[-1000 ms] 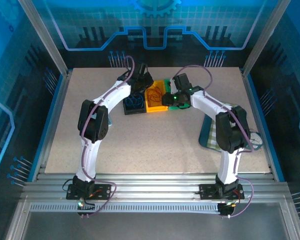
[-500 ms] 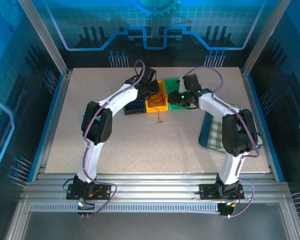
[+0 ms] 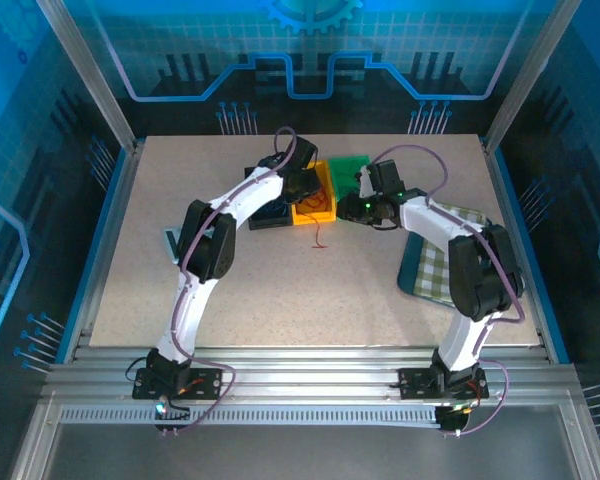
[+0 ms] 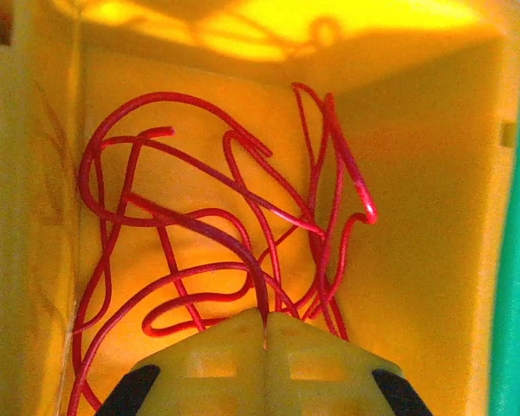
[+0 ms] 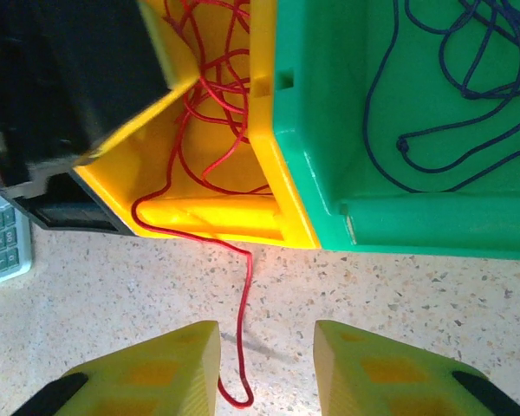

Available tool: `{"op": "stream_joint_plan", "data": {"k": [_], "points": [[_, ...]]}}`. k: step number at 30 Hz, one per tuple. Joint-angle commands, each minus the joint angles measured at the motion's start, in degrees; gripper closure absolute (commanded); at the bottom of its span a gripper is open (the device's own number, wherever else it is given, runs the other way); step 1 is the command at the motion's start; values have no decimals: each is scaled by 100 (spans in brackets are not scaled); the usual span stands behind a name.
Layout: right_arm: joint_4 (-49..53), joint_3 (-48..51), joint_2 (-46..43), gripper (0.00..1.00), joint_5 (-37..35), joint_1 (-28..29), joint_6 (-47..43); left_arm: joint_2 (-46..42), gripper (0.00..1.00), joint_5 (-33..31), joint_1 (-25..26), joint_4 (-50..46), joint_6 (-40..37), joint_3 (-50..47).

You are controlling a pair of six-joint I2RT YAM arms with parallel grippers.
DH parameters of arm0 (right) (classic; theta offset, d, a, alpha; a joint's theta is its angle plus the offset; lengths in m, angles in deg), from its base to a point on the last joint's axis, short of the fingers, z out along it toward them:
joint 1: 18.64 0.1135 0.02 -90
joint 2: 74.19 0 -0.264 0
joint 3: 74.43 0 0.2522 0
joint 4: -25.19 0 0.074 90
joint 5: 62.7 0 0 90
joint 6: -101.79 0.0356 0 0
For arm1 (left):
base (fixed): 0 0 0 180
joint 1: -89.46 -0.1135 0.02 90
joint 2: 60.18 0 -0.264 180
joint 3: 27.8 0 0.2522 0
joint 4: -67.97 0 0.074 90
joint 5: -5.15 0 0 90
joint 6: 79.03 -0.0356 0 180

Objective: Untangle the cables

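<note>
Left claw (image 4: 265, 334) is pressed shut, its two yellow fingertips meeting in a single seam low inside the yellow bin (image 4: 416, 260). A dark strand of the red cable (image 4: 364, 208) runs straight into that seam from 11 o'clock; whether it is pinched there I cannot tell. The rest of this cable lies in loose loops over the bin floor, from 9 o'clock round to 1 o'clock of the fingertips.

Right claw (image 5: 264, 364) hangs well above the speckled table (image 5: 113, 295) with its jaws standing apart and nothing clamped between them. A loose tail (image 5: 245, 295) of the red cable spills over the yellow bin's near wall at 12 o'clock, runs down the table and curls to an end between the fingers, close to the left one. At 1 o'clock sits the green bin (image 5: 312, 130), touching the yellow one, with the dark blue cable (image 5: 402, 146) looped on its floor.

From above, both bins lie toward 12 o'clock on the table, and a green checked cloth (image 3: 435, 270) lies at 3 o'clock.
</note>
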Motion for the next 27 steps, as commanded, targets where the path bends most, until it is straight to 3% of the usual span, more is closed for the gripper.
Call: {"op": "stream_joint_plan", "data": {"k": [1,8,12,19,27], "points": [[-80,45,-248,66,-52,46,40,271,100,14,23,-417,-145,204],[56,-49,-321,65,-42,73,-56,511,100,81,15,-670,32,539],[83,-58,-379,65,-64,92,-119,390,79,94,16,-639,24,797],[111,-85,-395,65,-86,127,-155,42,76,72,22,-556,-53,1089],[110,-128,-261,65,32,303,-343,-485,58,0,10,-477,61,857]]}}
